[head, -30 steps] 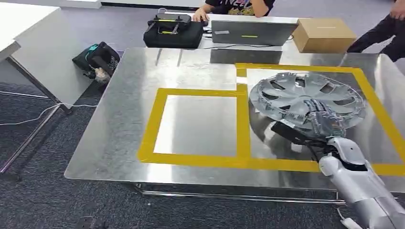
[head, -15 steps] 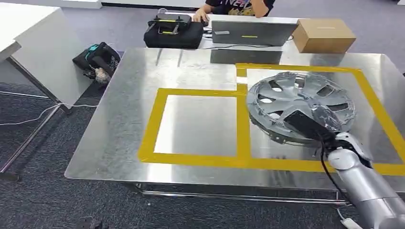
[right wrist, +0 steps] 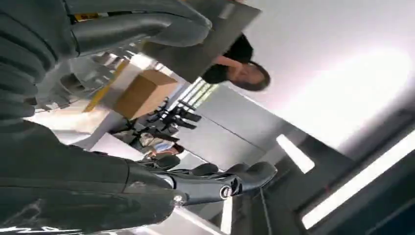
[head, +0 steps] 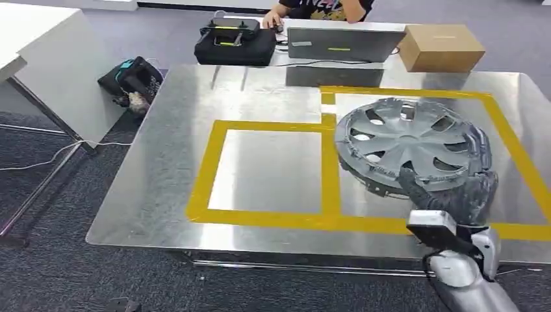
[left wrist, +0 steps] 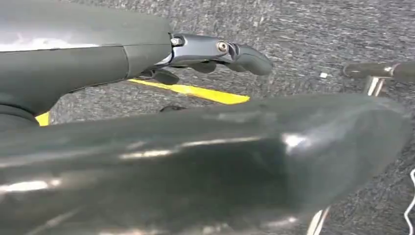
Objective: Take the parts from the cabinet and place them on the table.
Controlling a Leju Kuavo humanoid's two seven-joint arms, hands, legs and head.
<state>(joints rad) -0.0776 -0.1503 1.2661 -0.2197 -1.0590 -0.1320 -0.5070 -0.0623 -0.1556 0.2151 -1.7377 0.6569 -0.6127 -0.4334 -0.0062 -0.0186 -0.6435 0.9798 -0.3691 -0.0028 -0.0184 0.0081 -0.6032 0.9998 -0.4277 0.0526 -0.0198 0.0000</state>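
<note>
Our right hand (head: 462,195) has let go of the hubcap (head: 412,144) and drawn back toward the near edge of the tabletop (head: 169,130); its fingers are now spread and hold nothing, palm up just beside the cap's near rim, where half a second ago it lay on the face of the cap. The hubcap now rests by itself inside the large yellow-taped square (head: 513,153) toward the right edge, no longer tilted up as it was a second ago. We judge this part delivered, so another trip to the cabinet would follow; our left hand (left wrist: 215,54) hangs over the carpet, fingers loosely extended and holding nothing.
</note>
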